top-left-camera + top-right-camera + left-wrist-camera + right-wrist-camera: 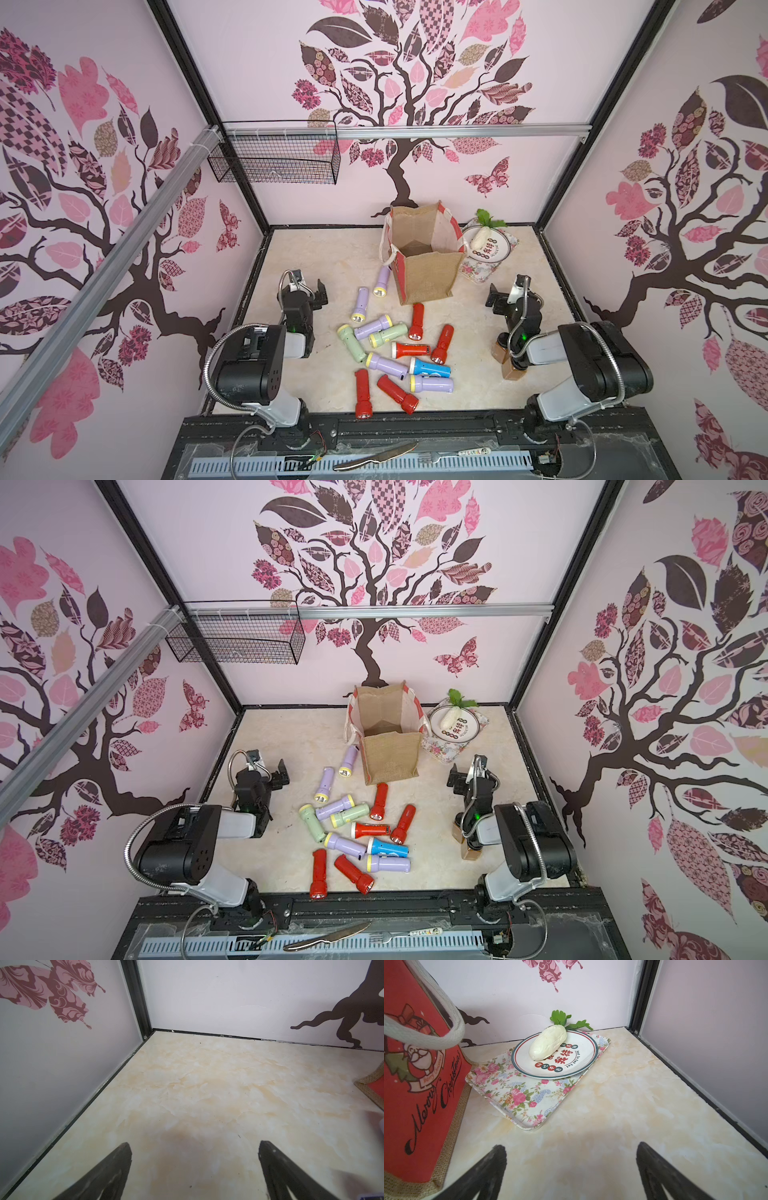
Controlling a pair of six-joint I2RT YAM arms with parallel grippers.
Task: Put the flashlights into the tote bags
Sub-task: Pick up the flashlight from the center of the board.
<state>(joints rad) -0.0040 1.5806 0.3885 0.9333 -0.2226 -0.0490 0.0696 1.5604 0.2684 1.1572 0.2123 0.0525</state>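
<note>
Nothing is bagged yet, as far as I can see. The flashlights (430,368) all lie scattered mid-tabletop (473,332), toward its front edge. The tote bag (426,272) stands open near the back edge, apparently empty. My left hand (195,1145) and right hand (571,1145) are both spread wide, holding nothing.

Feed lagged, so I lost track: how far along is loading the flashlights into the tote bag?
Done: nothing that shows; no flashlight is visible inside the boxy brown burlap tote bag. In hand: nothing; the left pincer and right pincer are both open and empty. Left: all the small red, lilac, green and blue plastic flashlights, scattered on the marble-patterned table in front of the bag.
</note>
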